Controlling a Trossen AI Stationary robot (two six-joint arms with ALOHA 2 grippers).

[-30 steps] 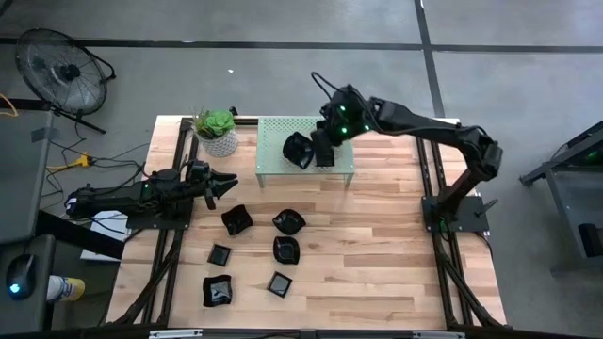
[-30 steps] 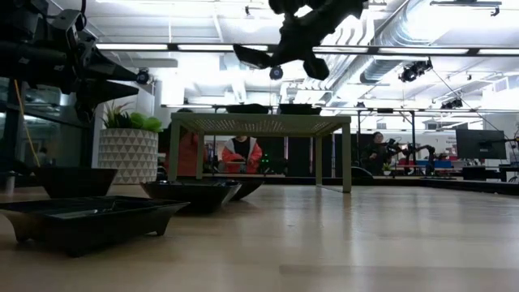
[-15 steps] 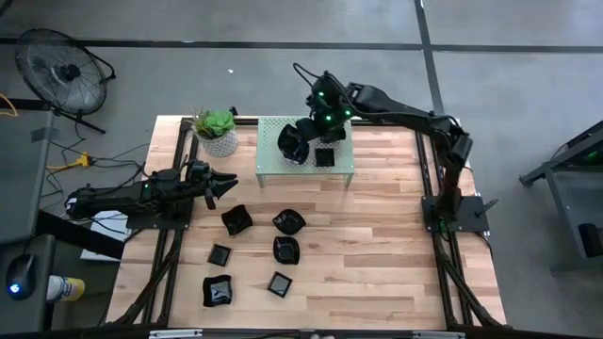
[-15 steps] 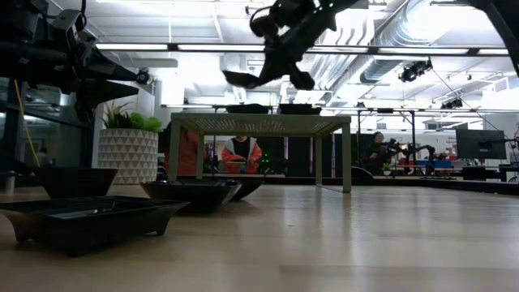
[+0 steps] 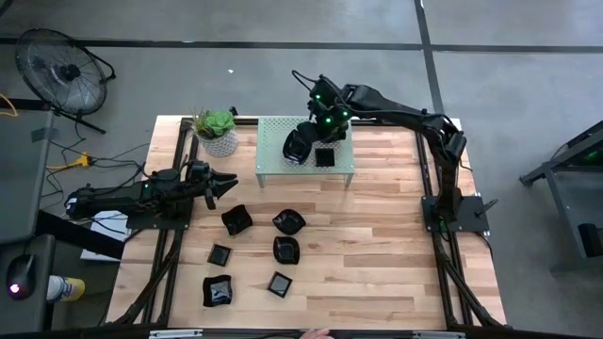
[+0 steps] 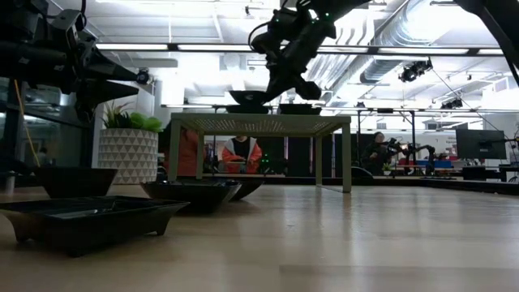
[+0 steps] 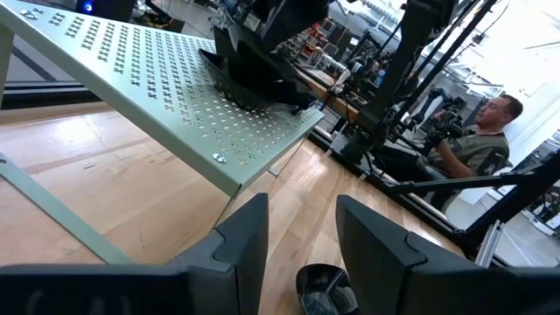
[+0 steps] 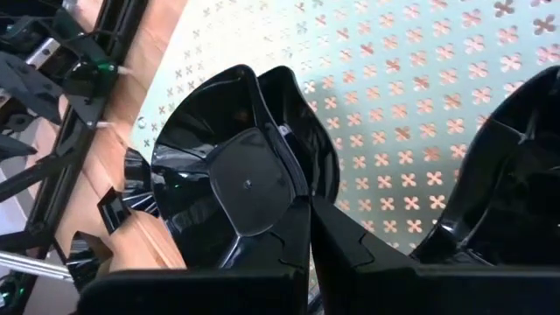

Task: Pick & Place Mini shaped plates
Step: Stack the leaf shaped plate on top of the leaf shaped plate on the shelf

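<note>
While the right gripper [image 5: 306,141] clamps a wavy-rimmed black plate [image 5: 296,147] over the perforated stand [image 5: 273,155] at upper centre, the left gripper [image 5: 226,181] waits with fingers apart at left.

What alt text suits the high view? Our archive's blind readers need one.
Right pincer, shut on a black plate, holds it at a green perforated stand beside another plate. Six black plates lie on the wooden table; the left pincer waits open near a potted plant.
</note>
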